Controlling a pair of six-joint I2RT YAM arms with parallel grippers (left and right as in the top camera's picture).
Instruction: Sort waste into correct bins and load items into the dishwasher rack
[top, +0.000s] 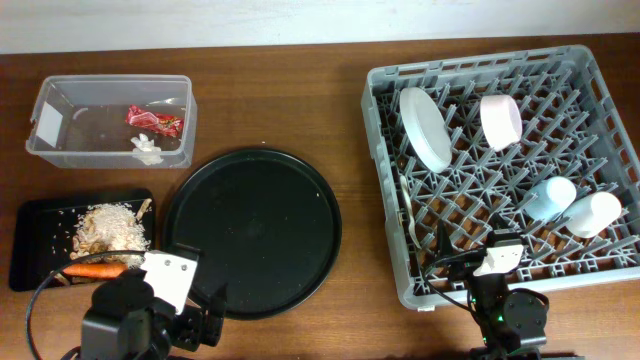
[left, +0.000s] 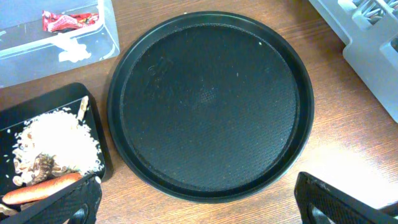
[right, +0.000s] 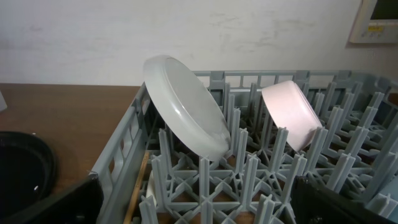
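Grey dishwasher rack (top: 382, 170) sits right of the round black tray (top: 252, 232), well apart, and looks fully loaded to me. The white plate (top: 425, 127) stands tilted on the pegs at the corner nearest the tray's far side. The pink bowl (top: 500, 120) is further right, also on edge, and the light-blue cup (top: 550, 197) and white cup (top: 593, 213) lie furthest from the tray. The white fork (top: 410, 222) lies flat along the rack wall facing the tray. Waste looks sorted too. The clear tub (top: 100, 81), far-left of the tray, holds the red wrapper (top: 153, 120) and tissue (top: 146, 148). The black rectangular tray (top: 35, 245), just beside the round tray's left edge, holds the food scraps (top: 108, 228), carrot (top: 95, 269), brown lump (left: 43, 167) and stick (left: 83, 107). The round tray itself is bare. Left gripper (left: 198, 205) hovers over the tray's near rim with jaws wide and empty. Right gripper (right: 199, 205), right of the tray at the rack's near edge, is likewise wide and holds nothing. If I reseat anything, I'd judge the plate stiff, smooth and slippery, so I'd pinch its upper rim and not the face. The fork is light and thin, so I'd take it mid-handle. The carrot is firm and may roll, so I'd grip across its middle.
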